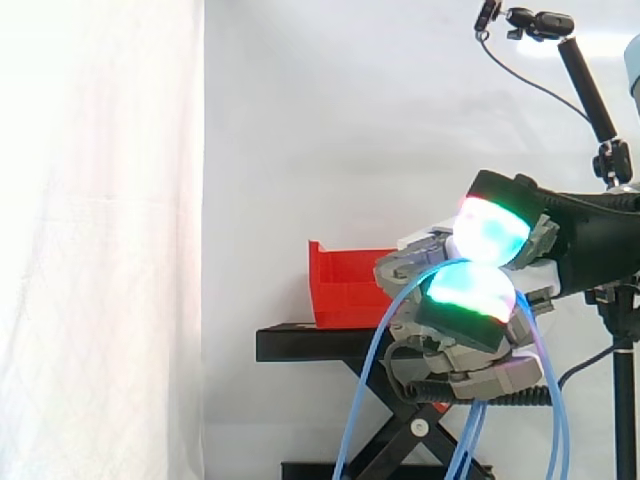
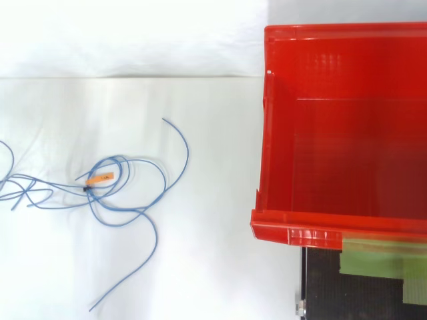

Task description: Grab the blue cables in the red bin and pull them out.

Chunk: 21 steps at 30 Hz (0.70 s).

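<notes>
Nearest to us in the side view, the hand has its fingers curled in tight, and the blue cables run through the curl. We read these as the hand's own cables, not a grasp. The thick pads glow cyan and green, one stacked above the other, with a faint violet tinge low on the hand.

From the hand, one pair of strands arcs out to the left and falls in a long curve past the stand. Further strands drop almost straight down under the wrist, running out of the lower edge of the view.

The hand comes in from the right, held roughly level at the height of the red bin, its fingers pointing left. It covers the bin's right end from our side.

Behind it the bin sits on the black stand, against the white curtain. A black camera pole rises at the upper right.

From above, we see the bin's rim with a strip of green tape below it. To its left, well apart, a tangle of blue cable with an orange tag lies on a white sheet. We cannot tell if it belongs to the strands at the hand.
</notes>
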Available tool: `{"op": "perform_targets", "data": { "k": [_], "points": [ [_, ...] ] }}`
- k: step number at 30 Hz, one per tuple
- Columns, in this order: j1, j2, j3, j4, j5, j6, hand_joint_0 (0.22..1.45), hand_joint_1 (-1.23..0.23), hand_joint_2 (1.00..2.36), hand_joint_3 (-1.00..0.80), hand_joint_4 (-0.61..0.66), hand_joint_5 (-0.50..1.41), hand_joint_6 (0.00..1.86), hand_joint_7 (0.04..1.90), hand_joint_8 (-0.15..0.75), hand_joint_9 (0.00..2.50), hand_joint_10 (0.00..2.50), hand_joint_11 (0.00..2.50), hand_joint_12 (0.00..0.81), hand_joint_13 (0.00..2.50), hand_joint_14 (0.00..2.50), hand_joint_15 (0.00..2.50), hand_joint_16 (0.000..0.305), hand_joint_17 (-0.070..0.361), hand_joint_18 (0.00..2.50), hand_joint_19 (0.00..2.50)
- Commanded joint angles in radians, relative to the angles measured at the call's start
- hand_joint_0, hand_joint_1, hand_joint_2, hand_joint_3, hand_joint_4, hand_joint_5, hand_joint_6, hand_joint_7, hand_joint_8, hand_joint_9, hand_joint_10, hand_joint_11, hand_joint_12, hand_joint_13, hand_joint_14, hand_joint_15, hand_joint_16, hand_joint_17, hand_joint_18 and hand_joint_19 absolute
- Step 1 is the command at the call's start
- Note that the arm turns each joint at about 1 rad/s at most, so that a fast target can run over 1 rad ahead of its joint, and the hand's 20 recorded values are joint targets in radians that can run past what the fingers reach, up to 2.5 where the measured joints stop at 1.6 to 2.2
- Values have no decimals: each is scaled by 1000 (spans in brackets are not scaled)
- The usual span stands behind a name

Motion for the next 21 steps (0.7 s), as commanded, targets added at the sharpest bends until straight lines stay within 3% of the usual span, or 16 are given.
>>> {"op": "perform_targets", "data": {
  "k": [1,21],
  "points": [
    [0,-1,1,0,0,0,1013,-988,1013,-604,-107,400,1553,348,256,401,2500,1102,319,782,2500,1105,38,85,1161,1421],
    [-1,-1,0,0,1,0,1012,-970,1015,-571,-109,394,1561,379,252,416,2500,1125,318,787,2500,1112,39,88,1146,1399]
  ]
}}
